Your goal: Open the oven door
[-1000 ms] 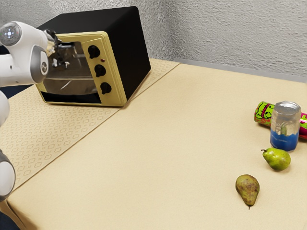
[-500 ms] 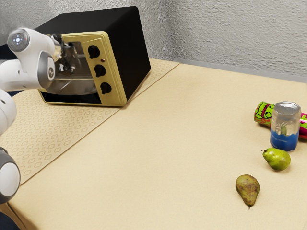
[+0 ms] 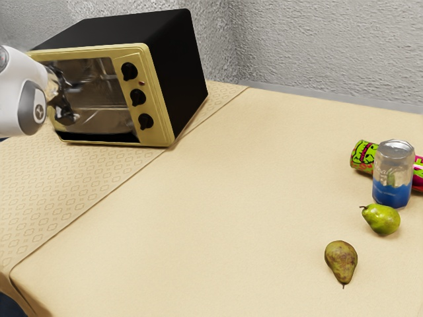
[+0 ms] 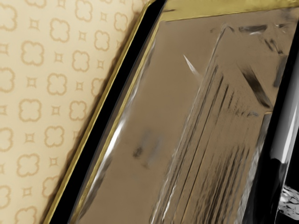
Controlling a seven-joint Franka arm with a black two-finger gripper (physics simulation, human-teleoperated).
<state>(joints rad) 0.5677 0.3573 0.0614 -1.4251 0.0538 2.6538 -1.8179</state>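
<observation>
At the exterior view's upper left stands the black oven (image 3: 175,72) with a gold front frame. My gripper (image 3: 65,117) is in front of the left part of its glass door (image 3: 99,92), low and partly lost against the dark glass; its finger state cannot be made out. The door looks shut, with a black strip along its lower edge. In the wrist view the door glass (image 4: 154,112) shows racks behind it, and a dark shiny bar (image 4: 287,107), likely the handle, runs along the door's side away from the table.
Three black knobs (image 3: 137,97) sit on the oven's front. Far to the exterior view's right are a can (image 3: 393,181), a bright patterned cylinder (image 3: 363,156), a green pear (image 3: 381,219) and a brownish pear (image 3: 341,259). The tablecloth (image 3: 198,224) lies beneath them.
My hand first shifted toward the exterior view's right, then back left and lower across the door. The oven and the other objects look unmoved.
</observation>
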